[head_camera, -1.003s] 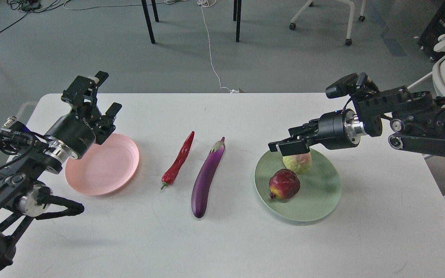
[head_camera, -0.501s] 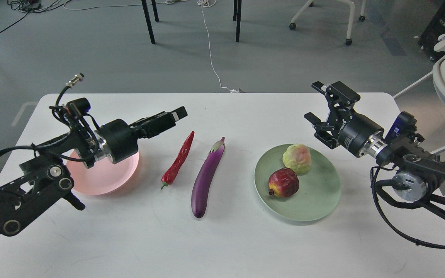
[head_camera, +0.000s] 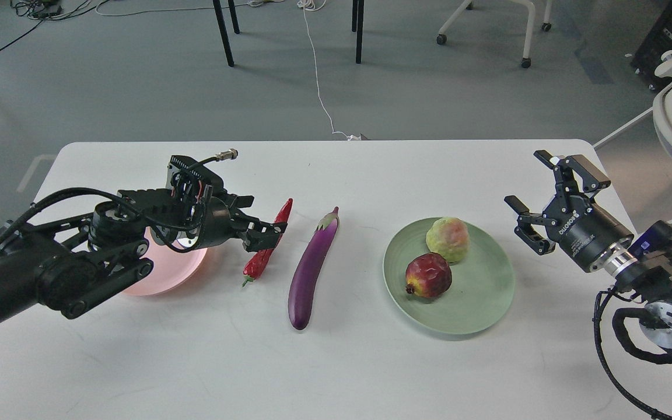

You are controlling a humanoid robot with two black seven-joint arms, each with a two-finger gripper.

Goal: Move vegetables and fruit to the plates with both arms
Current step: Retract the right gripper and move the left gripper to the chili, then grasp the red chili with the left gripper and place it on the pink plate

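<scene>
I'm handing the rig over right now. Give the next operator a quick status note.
Left claw: at the red chili pepper, grip unclear.
Right claw: open, empty, right of the green plate.
Done: pomegranate and yellow-green fruit lie on the green plate.
Left: chili and eggplant lie on the table; both go to a plate. Pink plate shows nothing on it, partly hidden by the left arm.
</scene>
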